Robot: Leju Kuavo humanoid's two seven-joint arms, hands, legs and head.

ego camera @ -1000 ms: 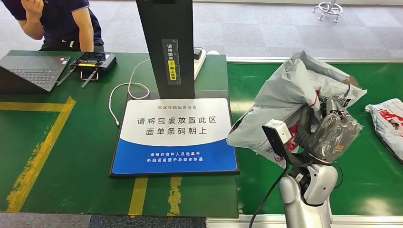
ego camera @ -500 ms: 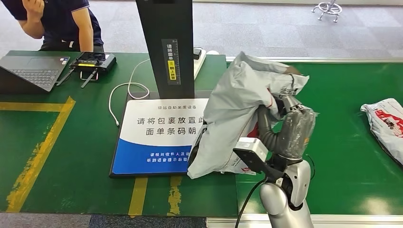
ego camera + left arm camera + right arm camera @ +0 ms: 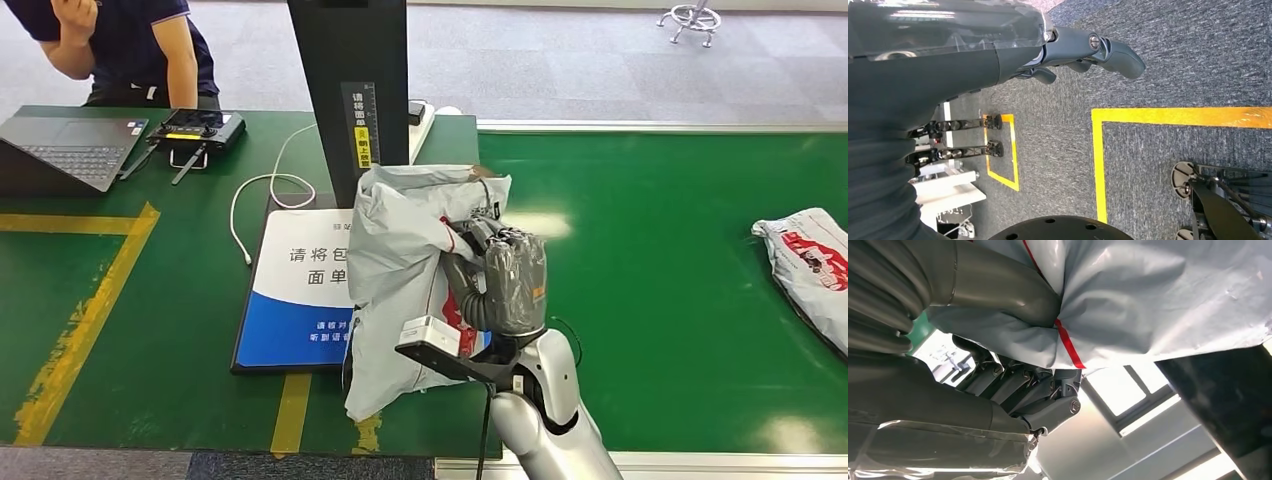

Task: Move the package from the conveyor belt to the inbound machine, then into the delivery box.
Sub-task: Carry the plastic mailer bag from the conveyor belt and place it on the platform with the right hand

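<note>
Right hand [image 3: 503, 275] seen clamped on grey package [image 3: 400, 270], bunched plastic pinched between thumb and fingers [image 3: 1013, 390]. Package held upright, long axis near vertical, hanging on hand's left side, lower end above near right corner of inbound machine pad [image 3: 290, 300]. Release judged to need package carried further left and laid flat on pad. Left hand [image 3: 1083, 50] seen hanging over floor, nothing held, fingers loosely curled. Second package [image 3: 815, 265] noted well apart on conveyor belt [image 3: 680, 230]. Machine column [image 3: 352, 90] stands beyond pad.
</note>
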